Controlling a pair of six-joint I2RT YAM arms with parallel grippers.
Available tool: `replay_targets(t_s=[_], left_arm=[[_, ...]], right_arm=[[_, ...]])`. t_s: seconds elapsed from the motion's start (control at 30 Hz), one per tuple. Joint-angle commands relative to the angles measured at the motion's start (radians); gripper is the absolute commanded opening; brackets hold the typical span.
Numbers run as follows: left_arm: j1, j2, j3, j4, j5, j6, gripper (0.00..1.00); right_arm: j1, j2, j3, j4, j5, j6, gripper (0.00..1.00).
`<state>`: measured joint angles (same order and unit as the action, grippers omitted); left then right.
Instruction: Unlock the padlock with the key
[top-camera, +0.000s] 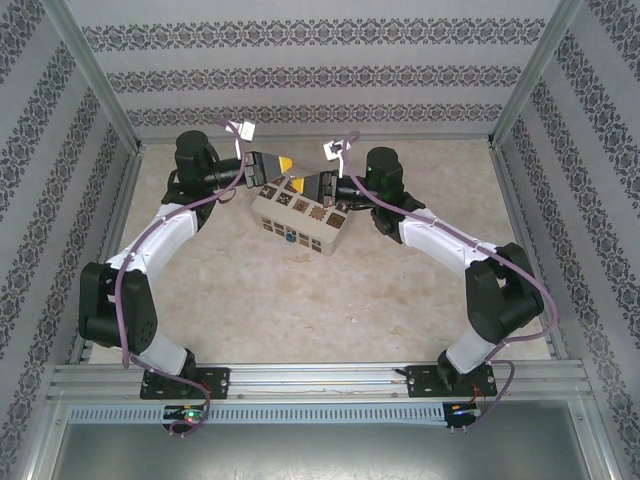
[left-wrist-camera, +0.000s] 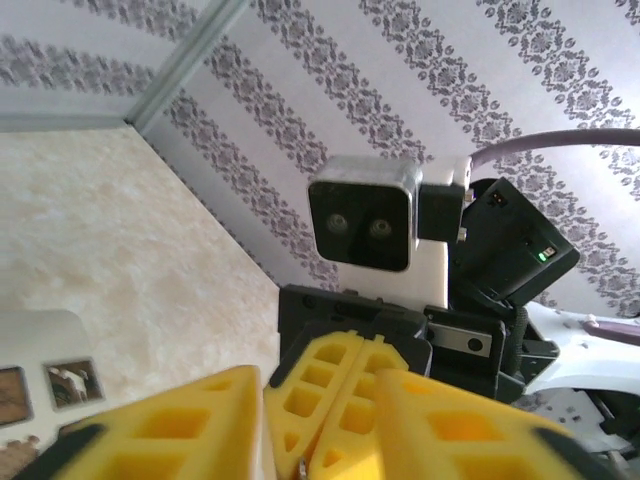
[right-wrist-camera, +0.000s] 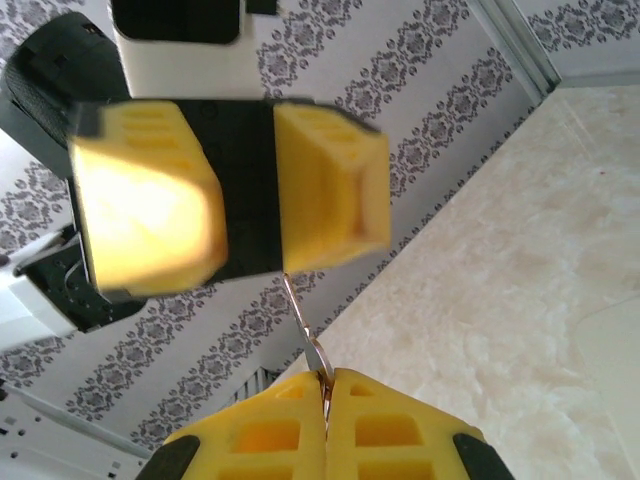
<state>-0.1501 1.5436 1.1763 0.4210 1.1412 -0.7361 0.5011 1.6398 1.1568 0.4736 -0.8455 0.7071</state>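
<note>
The thin silvery key (right-wrist-camera: 304, 322) is pinched by its head between my right gripper's (right-wrist-camera: 327, 378) shut yellow fingers, its blade pointing up. The blade tip reaches the lower edge of one finger (right-wrist-camera: 330, 190) of my left gripper (right-wrist-camera: 248, 200), which stands open just beyond, a dark gap between its fingers. In the left wrist view my left gripper (left-wrist-camera: 320, 390) straddles the right gripper's shut fingers (left-wrist-camera: 350, 385). From above, both grippers (top-camera: 283, 165) (top-camera: 320, 184) meet over the cream box. The tiny blue padlock (top-camera: 290, 238) sits on the box's near face, below both grippers.
The cream box (top-camera: 275, 212), topped with dark picture tiles, lies on the marbled table (top-camera: 330, 300) at the back centre. Patterned walls and metal frame posts (top-camera: 95, 80) close in the back and sides. Open tabletop stretches in front of the box.
</note>
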Motion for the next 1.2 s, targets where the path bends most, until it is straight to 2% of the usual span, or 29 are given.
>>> replay_targets(t_s=[0.0, 0.1, 0.27, 0.4, 0.53, 0.73, 1.17], left_arm=[[0.052, -0.062, -0.029, 0.053, -0.023, 0.013, 0.46], [0.094, -0.112, -0.071, 0.016, -0.068, 0.049, 0.59], [0.156, -0.238, -0.166, -0.13, -0.21, 0.2, 0.69], [0.162, -0.364, -0.223, -0.344, -0.429, 0.39, 0.86], [0.163, -0.468, -0.305, -0.407, -0.566, 0.487, 1.0], [0.165, -0.54, -0.407, -0.422, -0.656, 0.486, 0.99], [0.164, -0.526, -0.598, -0.309, -0.648, 0.405, 1.0]], right_arm=[[-0.005, -0.008, 0.024, -0.078, 0.044, -0.081, 0.0], [-0.007, -0.013, 0.026, -0.147, 0.085, -0.138, 0.0], [-0.011, -0.008, 0.007, -0.196, 0.153, -0.182, 0.0], [-0.017, 0.007, -0.015, -0.191, 0.204, -0.185, 0.0], [-0.022, 0.037, -0.037, -0.153, 0.248, -0.155, 0.0], [-0.024, 0.114, -0.045, -0.076, 0.276, -0.072, 0.0], [-0.027, 0.258, -0.01, -0.032, 0.33, 0.0, 0.0]])
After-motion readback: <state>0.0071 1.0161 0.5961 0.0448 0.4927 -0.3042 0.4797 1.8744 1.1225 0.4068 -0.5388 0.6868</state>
